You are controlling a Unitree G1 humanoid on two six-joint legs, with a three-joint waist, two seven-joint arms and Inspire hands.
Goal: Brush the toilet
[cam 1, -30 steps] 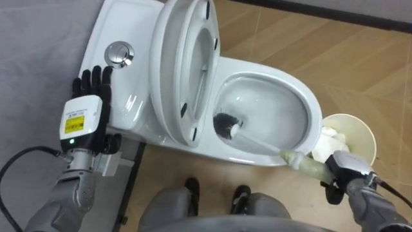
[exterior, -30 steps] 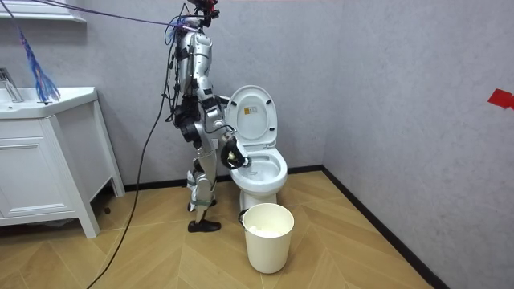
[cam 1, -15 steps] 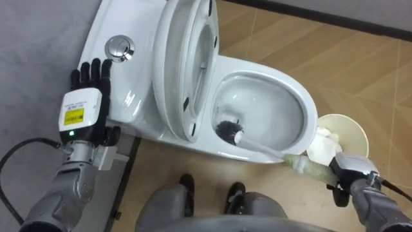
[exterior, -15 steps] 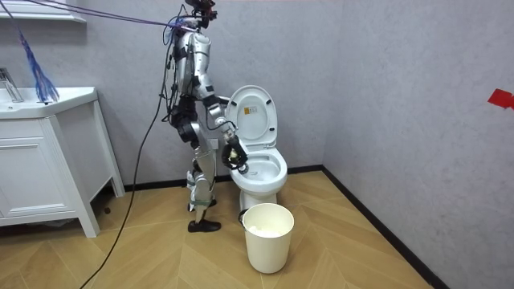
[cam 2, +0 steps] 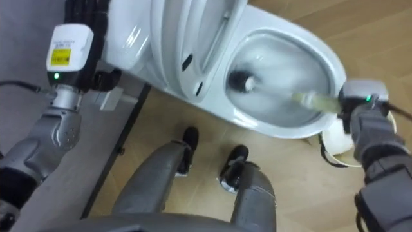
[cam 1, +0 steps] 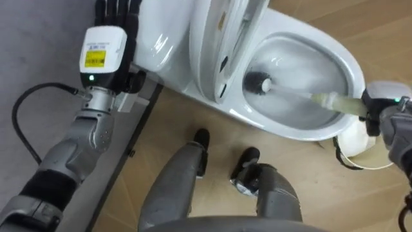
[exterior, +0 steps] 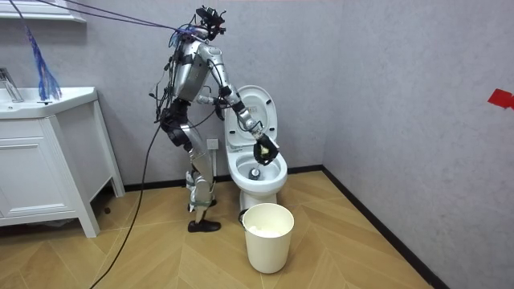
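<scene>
While the robot is standing beside the toilet point(cam 1: 351, 64), its right hand point(cam 1: 386, 106) is clasping the brush point(cam 1: 302, 95) handle over the bowl's right rim, the bristle head lying deep inside near the raised seat point(cam 1: 215, 38). The left hand point(cam 1: 106, 45) is hovering straight-fingered at the tank's point(cam 1: 161, 32) edge, with the bin point(cam 1: 357, 138) crowding the rim.

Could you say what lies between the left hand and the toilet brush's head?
In the left eye view, the raised seat and lid stand between the left hand and the head of the toilet brush.
</scene>
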